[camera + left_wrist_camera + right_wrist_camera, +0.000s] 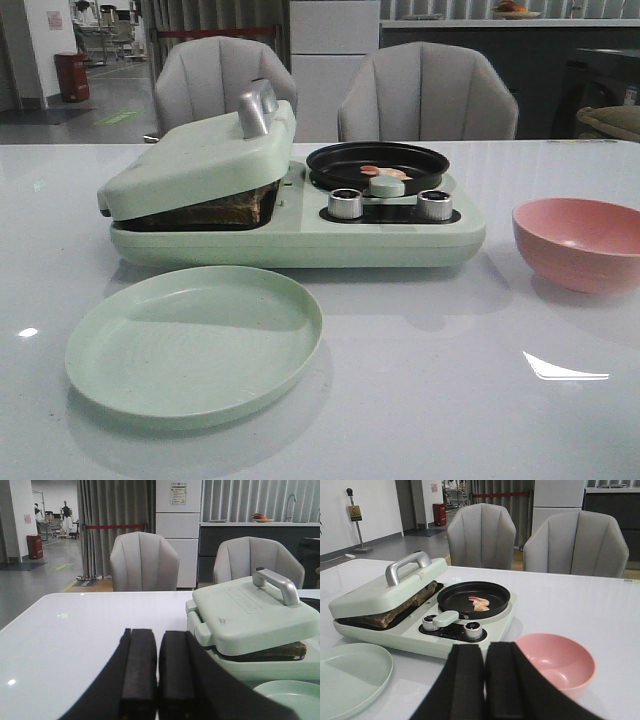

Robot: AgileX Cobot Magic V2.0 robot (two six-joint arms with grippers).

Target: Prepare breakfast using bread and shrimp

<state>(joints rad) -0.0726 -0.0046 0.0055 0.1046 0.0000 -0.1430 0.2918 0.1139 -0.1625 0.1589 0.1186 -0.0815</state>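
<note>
Bread point(215, 212) already loaded in the sandwich-press side of the pale green breakfast maker point(300, 240), dark crust showing under the lid point(200, 160), which sat propped at a tilt on the slices rather than closed flat. Shrimp point(480, 603) already lying in the small black pan point(473, 598) on the right half of the appliance, two or three curled pink pieces near the middle. Both foods thus in place for cooking; whether heat was on could not be told from the two silver dials point(345, 203) or the green knob point(386, 186) between them.

Left for serving: green plate point(195, 340) on the desk point(420, 400) just in front of the press, with nothing on it, and pink bowl point(580, 242) to the right of the appliance, likewise unfilled. Probably still ahead: lifting the lid by its metal handle point(256, 108), moving the bread out to the plate, and taking the shrimp from the pan.

Left gripper point(157, 680) held back near the press's left side, jaws together with nothing between them. Right gripper point(484, 685) high over the desk near the bowl, jaws likewise together and holding nothing. Neither touching any item.
</note>
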